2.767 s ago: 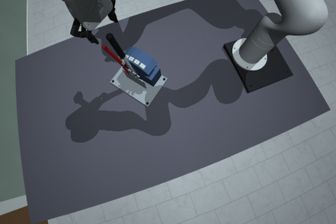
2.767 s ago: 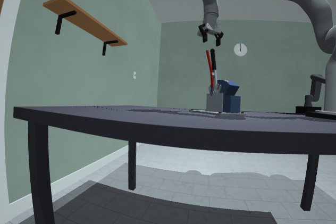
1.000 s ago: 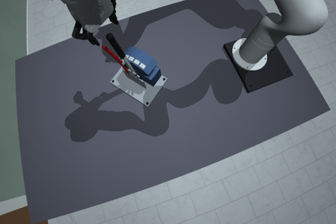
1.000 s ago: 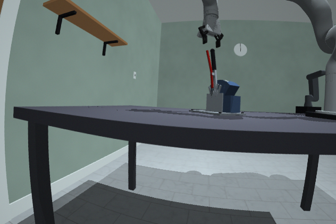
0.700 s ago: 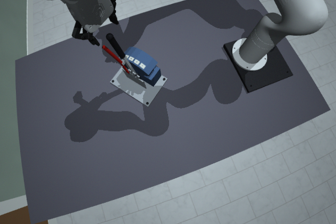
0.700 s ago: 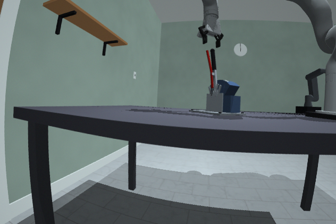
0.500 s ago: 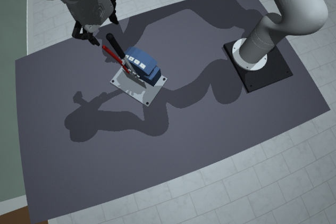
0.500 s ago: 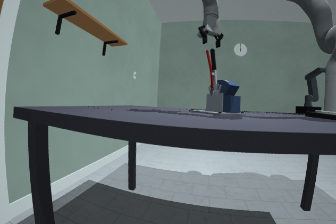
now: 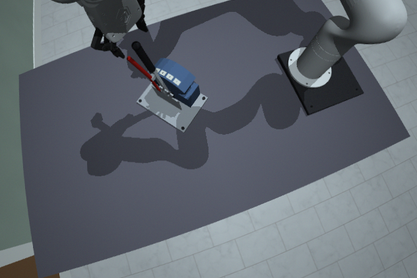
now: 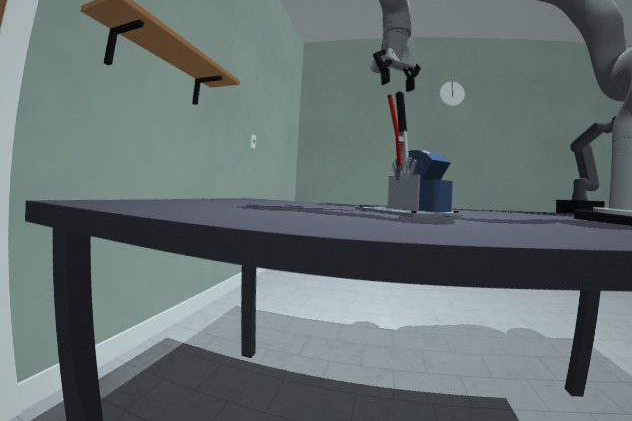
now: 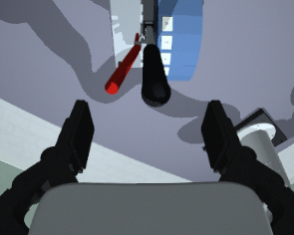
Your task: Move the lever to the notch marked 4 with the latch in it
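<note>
The lever's black handle (image 9: 142, 56) stands up from a blue notched housing (image 9: 177, 77) on a grey base plate (image 9: 171, 106). The red bar (image 9: 142, 72) runs beside the handle, splayed apart from it. Small white number plates (image 9: 169, 76) sit in a row on the housing; I cannot read their digits. My gripper (image 9: 119, 40) is open and empty, a little above the handle's top, touching neither handle nor bar. In the side view it (image 10: 396, 77) hovers over the handle (image 10: 401, 112) and red bar (image 10: 393, 123). The wrist view shows the handle (image 11: 154, 81) and bar (image 11: 123, 74) below, between my fingers.
The arm's base (image 9: 318, 77) stands on a black plate at the table's right. A wooden shelf (image 10: 153, 41) hangs on the left wall, far from the arm. The table's back edge lies close behind the gripper.
</note>
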### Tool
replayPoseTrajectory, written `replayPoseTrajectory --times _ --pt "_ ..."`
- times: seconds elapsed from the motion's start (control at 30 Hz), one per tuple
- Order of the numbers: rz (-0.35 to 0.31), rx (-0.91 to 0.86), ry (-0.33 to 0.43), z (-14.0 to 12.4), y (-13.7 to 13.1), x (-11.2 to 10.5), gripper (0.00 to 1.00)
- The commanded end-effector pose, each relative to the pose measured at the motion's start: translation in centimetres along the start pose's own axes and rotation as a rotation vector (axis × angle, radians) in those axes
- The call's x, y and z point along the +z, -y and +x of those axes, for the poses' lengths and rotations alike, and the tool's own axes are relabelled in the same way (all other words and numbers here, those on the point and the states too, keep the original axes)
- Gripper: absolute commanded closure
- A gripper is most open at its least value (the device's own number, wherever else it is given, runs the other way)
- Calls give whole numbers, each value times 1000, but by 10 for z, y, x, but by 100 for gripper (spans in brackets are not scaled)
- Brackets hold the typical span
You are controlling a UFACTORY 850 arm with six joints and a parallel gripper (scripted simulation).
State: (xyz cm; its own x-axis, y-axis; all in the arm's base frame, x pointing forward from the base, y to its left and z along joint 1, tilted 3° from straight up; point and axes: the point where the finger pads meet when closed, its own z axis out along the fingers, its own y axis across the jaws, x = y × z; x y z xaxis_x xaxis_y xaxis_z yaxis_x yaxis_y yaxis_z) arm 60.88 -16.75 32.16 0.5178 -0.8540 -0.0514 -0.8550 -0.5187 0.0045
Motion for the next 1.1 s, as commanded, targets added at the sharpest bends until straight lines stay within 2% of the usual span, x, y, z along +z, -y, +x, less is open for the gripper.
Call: replayPoseTrajectory --times 0.0,1.07 --pt "2 0 -2 0 0 3 1" --pt "2 0 -2 0 0 53 1"
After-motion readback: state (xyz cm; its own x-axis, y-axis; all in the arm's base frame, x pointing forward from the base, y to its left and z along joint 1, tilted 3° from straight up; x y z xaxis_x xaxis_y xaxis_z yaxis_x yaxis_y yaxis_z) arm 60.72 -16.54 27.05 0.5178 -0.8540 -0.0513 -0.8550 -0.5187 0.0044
